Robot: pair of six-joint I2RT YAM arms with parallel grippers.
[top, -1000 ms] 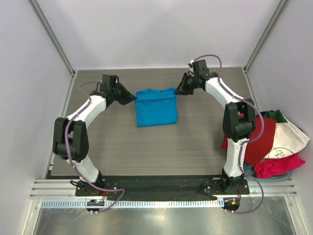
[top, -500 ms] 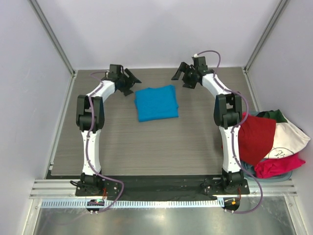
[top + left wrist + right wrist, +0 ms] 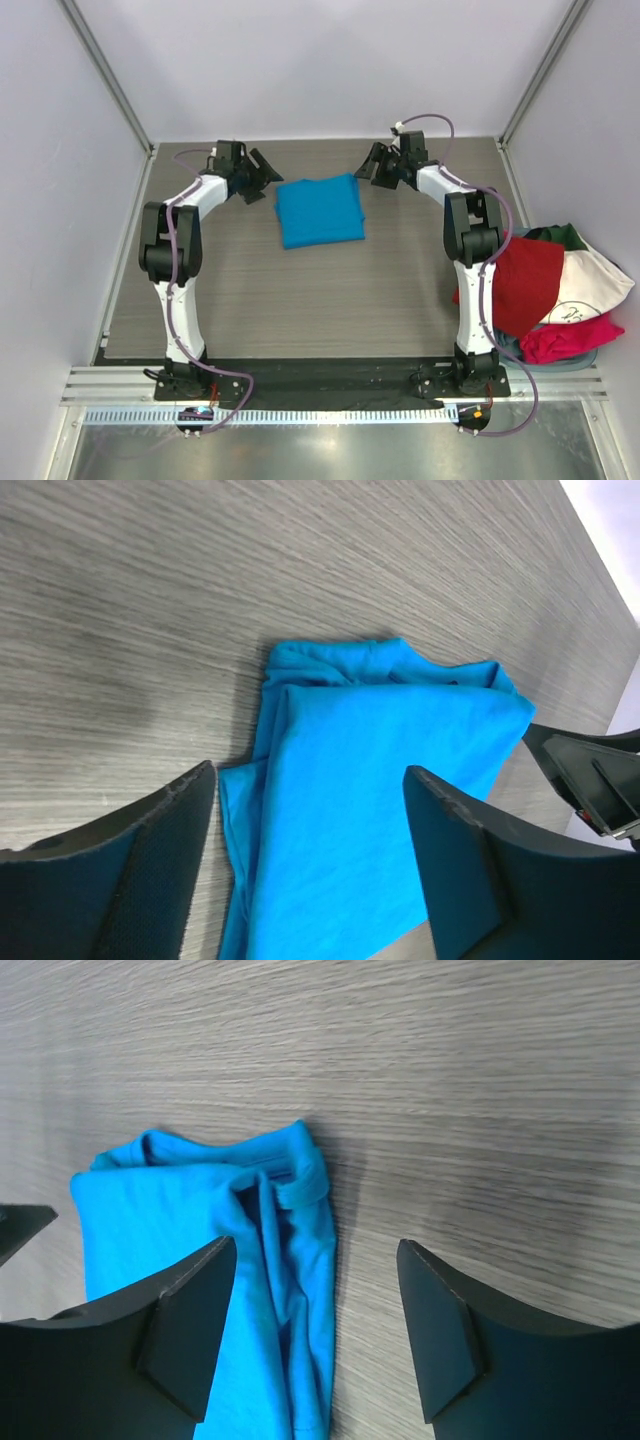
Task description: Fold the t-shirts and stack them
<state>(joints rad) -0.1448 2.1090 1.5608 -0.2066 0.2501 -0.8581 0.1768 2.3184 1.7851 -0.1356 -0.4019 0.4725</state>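
Blue shirt (image 3: 319, 210), folded to a rough rectangle, flat on the table (image 3: 300, 290), between the two grippers. Just left of its far left corner, the left gripper (image 3: 264, 178), fingers wide apart, holding nothing. Just right of its far right corner, the right gripper (image 3: 369, 171), fingers likewise spread, empty. Well to the right of that gripper and nearer the bases, a loose pile: red shirt (image 3: 522, 280), white shirt (image 3: 592, 282), pink shirt (image 3: 568, 338), green shirt (image 3: 563, 236). Small round print on the white shirt, too small to read.
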